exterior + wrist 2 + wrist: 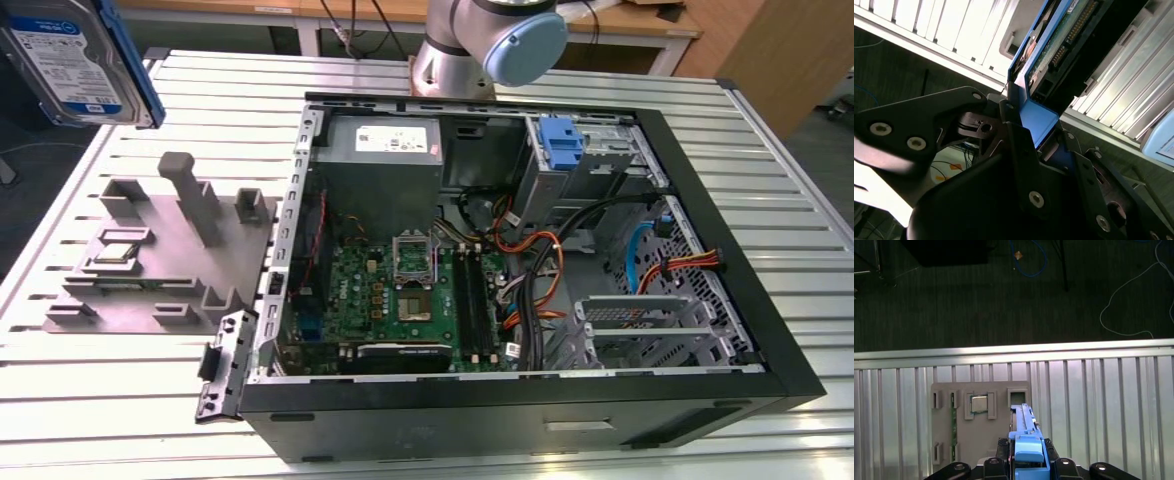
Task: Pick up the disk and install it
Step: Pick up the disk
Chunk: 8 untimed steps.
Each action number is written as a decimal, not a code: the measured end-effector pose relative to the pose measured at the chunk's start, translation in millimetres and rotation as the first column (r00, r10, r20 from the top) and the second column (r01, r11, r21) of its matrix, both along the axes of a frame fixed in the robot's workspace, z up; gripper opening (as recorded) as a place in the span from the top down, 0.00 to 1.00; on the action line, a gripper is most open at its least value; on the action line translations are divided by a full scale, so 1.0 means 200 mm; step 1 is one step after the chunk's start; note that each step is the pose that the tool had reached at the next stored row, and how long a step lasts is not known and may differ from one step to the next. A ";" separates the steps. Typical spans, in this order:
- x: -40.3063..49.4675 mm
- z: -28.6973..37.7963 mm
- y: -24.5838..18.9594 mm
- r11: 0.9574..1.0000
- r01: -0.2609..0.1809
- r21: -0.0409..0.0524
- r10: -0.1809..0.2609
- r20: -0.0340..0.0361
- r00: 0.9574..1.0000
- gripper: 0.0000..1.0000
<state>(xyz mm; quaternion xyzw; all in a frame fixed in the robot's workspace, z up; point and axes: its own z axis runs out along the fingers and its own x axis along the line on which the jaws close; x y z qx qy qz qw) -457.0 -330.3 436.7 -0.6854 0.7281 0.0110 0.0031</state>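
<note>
The disk [74, 55], a silver-grey drive with a white-and-blue label in a blue bracket, hangs high above the table at the exterior view's far left, standing on edge. In the second wrist view my gripper [1043, 131] is shut on the disk's blue bracket [1040, 119], with the drive's circuit board and connector [1064, 47] showing beyond the black fingers [1015, 131]. In the first wrist view the disk [1024, 427] is seen edge-on between the fingers, above the grey holder.
An open computer case [507, 420] lies on the slatted metal table [774, 130], with a motherboard [400, 290], a metal drive cage [641, 320] and a blue-handled caddy [561, 140]. A grey fixture [174, 280] holds a small square chip [118, 252]. The arm's base [481, 40] stands behind the case.
</note>
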 end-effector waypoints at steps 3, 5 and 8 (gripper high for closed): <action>0.000 0.000 0.000 1.000 0.000 0.000 0.000 0.000 1.000 0.63; 0.000 0.001 0.000 1.000 0.000 0.000 0.000 0.000 1.000 0.63; 0.000 0.005 0.000 1.000 0.000 0.000 0.000 0.000 1.000 0.63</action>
